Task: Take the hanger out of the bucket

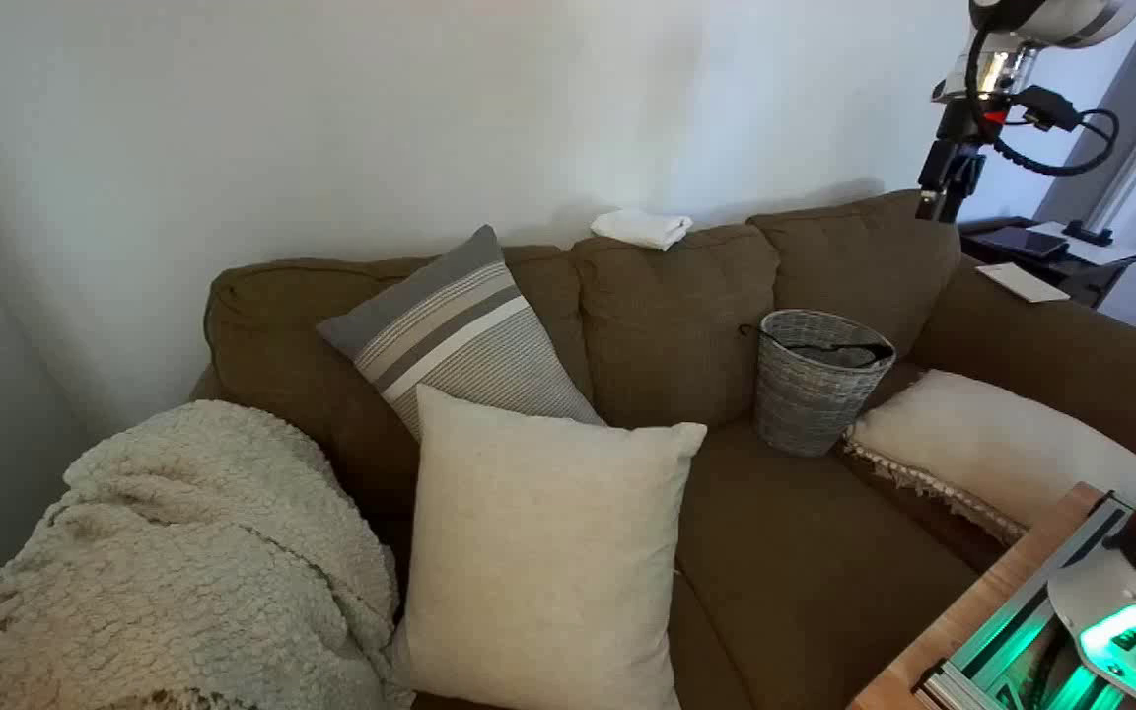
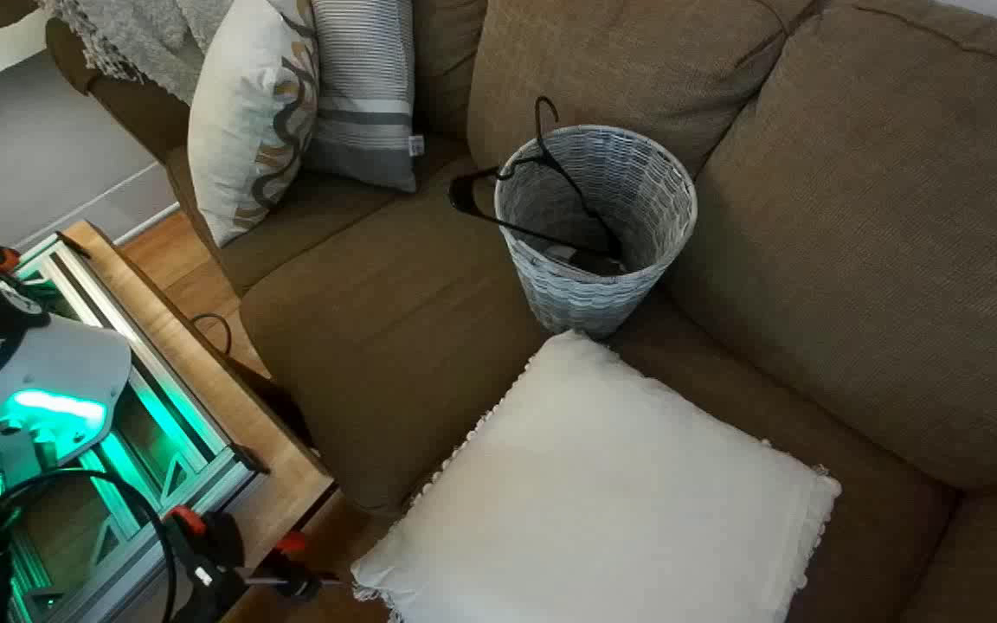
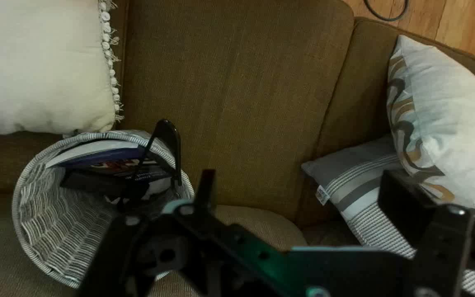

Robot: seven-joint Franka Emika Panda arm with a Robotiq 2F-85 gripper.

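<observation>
The grey woven bucket (image 1: 805, 404) stands upright on the sofa seat; it also shows in an exterior view (image 2: 581, 298) and in the wrist view (image 3: 56, 227). The thin black hanger (image 2: 543, 159) rests tilted in the bucket. Its hook sticks up above the rim and one arm end juts out over the rim. The hanger also shows in an exterior view (image 1: 829, 347) and in the wrist view (image 3: 167, 134), where its lower part is dark and partly hidden. My gripper (image 1: 941, 209) is high above the sofa, apart from the bucket. In the wrist view the gripper (image 3: 301, 185) is open and empty.
A white fringed pillow (image 2: 602, 502) lies beside the bucket. A striped grey pillow (image 1: 474, 335) and a cream pillow (image 1: 548, 552) lean farther along the sofa. A dark-covered printed item (image 3: 109, 159) lies inside the bucket. The sofa backrest (image 1: 676, 325) rises behind it.
</observation>
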